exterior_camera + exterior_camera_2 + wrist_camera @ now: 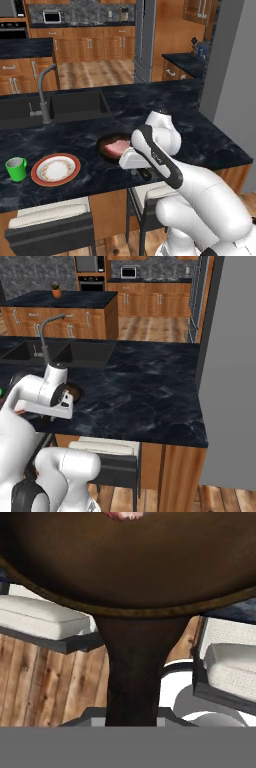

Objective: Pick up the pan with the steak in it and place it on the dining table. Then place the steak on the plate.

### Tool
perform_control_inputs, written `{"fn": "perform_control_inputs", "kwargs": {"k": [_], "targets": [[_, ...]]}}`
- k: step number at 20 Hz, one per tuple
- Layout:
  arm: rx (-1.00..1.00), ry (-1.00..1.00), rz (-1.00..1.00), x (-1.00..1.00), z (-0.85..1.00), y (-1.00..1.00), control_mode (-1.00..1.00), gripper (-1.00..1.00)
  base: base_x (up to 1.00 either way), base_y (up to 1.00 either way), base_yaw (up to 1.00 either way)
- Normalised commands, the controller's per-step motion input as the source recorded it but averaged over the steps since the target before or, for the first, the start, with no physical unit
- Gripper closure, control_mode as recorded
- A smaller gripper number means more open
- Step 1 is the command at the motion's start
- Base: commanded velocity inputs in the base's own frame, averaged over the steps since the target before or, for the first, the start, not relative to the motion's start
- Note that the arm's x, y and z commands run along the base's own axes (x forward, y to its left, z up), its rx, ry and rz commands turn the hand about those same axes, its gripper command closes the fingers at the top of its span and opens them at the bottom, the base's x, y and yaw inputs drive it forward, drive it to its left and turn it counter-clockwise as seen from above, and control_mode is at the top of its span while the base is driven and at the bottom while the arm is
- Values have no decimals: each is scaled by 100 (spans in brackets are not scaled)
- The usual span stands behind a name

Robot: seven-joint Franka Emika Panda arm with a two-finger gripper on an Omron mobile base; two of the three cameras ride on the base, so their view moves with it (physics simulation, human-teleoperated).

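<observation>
One small round black cast-iron pan [112, 148] is held above the long black marble-look bench [165, 107], near its front edge, the flat pink steak [118, 146] inside. The pincer [132, 719] is clenched on the pan's short handle. The round orange-rimmed plate [55, 169] lies well left. Judged risk: letting go with the handle overhanging could tip the pan off.

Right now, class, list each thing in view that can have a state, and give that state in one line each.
pan: held above the dining table, near its front edge, handle in the end effector
steak: lying in the pan
plate: on the table, nothing on it
green mug: upright, left of the plate
faucet: no water running
end effector: shut on the pan's handle
</observation>
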Motion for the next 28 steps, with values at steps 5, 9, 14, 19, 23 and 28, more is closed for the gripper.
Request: {"fn": "perform_control_inputs", "kwargs": {"k": [5, 9, 14, 19, 23, 28], "targets": [[-2, 0, 0, 49, -46, 19, -100, 100, 0, 0, 0], [-3, 0, 0, 44, -49, 25, -100, 100, 0, 0, 0], [-5, -1, 0, 14, -37, 25, -100, 100, 0, 0, 0], [-1, -2, 0, 1, -11, 4, -100, 100, 0, 0, 0], [0, 0, 0, 11, -16, 0, -100, 100, 0, 0, 0], [-1, -2, -1, 38, -32, 0, -100, 100, 0, 0, 0]]}}
